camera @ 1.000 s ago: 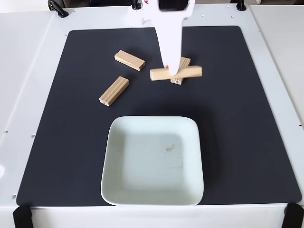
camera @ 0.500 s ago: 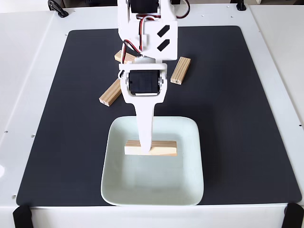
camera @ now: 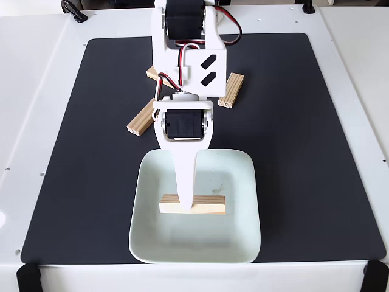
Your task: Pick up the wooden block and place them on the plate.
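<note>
In the fixed view the white arm reaches from the back over the pale mint-white plate (camera: 237, 234). My gripper (camera: 187, 205) is shut on a wooden block (camera: 209, 205), which lies crosswise low over the plate's middle; whether it touches the glaze I cannot tell. Another wooden block (camera: 231, 90) lies on the black mat behind the plate, to the right of the arm. A third block (camera: 138, 121) sits to the left, partly covered by the arm. A corner of one more block (camera: 151, 73) peeks out behind the arm.
The black mat (camera: 304, 152) covers most of the white table (camera: 36, 91). Black clamps sit at the table's corners (camera: 27, 277). Red and black wires run along the arm's upper part (camera: 228, 27).
The gripper carried the block from above the mat's back area forward over the plate, then lowered it further toward the plate's middle. The other blocks stayed put.
</note>
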You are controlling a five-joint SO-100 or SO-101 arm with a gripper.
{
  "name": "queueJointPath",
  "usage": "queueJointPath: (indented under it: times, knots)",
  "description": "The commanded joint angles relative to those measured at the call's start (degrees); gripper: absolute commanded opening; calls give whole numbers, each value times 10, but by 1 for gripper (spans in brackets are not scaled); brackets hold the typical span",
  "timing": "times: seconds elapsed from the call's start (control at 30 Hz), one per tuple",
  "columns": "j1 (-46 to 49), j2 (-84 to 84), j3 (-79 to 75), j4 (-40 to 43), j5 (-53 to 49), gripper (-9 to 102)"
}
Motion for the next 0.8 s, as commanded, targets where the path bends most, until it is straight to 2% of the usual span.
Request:
queueJointPath:
  times: [0.0, 0.17, 0.23, 0.37, 0.47, 0.63, 0.77]
  knots:
    - [1, 11, -25, -10, 4, 0]
    - [1, 11, -22, -10, 4, 2]
    - [2, 13, -19, -10, 4, 9]
    - [2, 16, -18, -7, 4, 31]
    - [2, 18, -18, -3, 0, 40]
    - [2, 21, -18, -3, -1, 39]
    - [2, 64, 18, -4, -2, 33]
